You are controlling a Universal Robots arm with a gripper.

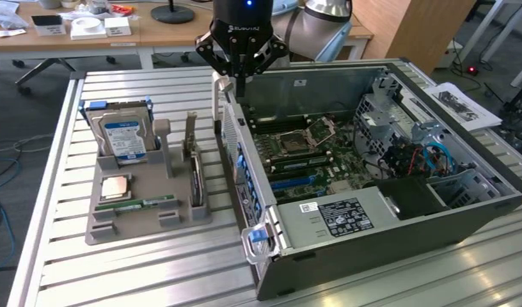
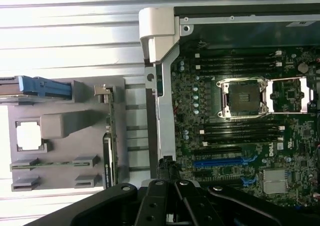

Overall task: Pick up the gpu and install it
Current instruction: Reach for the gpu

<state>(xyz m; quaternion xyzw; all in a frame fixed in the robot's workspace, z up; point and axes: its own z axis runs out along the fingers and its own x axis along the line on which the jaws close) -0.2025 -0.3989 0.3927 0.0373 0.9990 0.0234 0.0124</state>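
The gripper (image 1: 240, 82) hangs over the rear wall of the open computer case (image 1: 389, 236), at the end nearest the white corner piece (image 2: 156, 31). Its jaws are closed together and grip nothing. The gpu (image 1: 195, 176) stands on edge in a slot of the grey holder tray (image 1: 133, 227), on the tray side closest to the case, with its metal bracket end pointing up. It is apart from the gripper and untouched. In the wrist view the gpu (image 2: 108, 141) appears edge-on as a thin dark strip beside the case wall. The tray also carries an upright blue-labelled hard drive (image 1: 123, 137), a processor chip (image 1: 116, 187) and a green memory stick (image 1: 143, 204). Inside the case, the motherboard (image 1: 316, 160) lies exposed with its processor socket (image 2: 243, 98) open. Tray and case rest on the slatted metal table (image 1: 133, 275).
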